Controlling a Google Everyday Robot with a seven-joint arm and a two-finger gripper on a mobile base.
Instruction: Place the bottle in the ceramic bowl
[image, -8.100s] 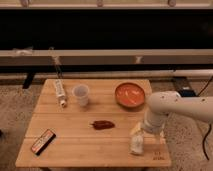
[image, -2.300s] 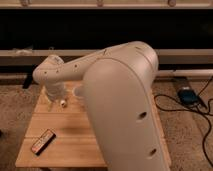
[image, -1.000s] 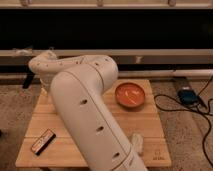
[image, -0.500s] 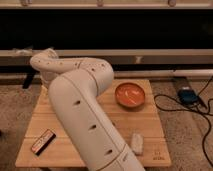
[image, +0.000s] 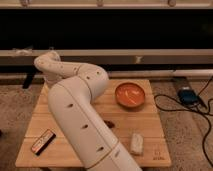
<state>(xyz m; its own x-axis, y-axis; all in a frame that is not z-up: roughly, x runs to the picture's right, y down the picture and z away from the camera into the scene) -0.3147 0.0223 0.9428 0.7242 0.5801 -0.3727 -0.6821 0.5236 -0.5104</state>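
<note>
The orange ceramic bowl (image: 129, 94) stands empty on the back right of the wooden table (image: 150, 125). My white arm (image: 75, 100) fills the left and middle of the camera view, curving up from the bottom to the table's back left corner. The gripper is hidden behind the arm's own links there. The bottle and the white cup are also hidden behind the arm.
A small dark item (image: 109, 123) lies mid-table beside the arm. A white packet (image: 136, 142) lies at the front right and a black and red bar (image: 42, 141) at the front left. Cables and a blue device (image: 186, 95) lie on the floor at the right.
The arm has swung from the table's right front across to the back left, covering the bottle and the cup. In the last second it has kept moving.
</note>
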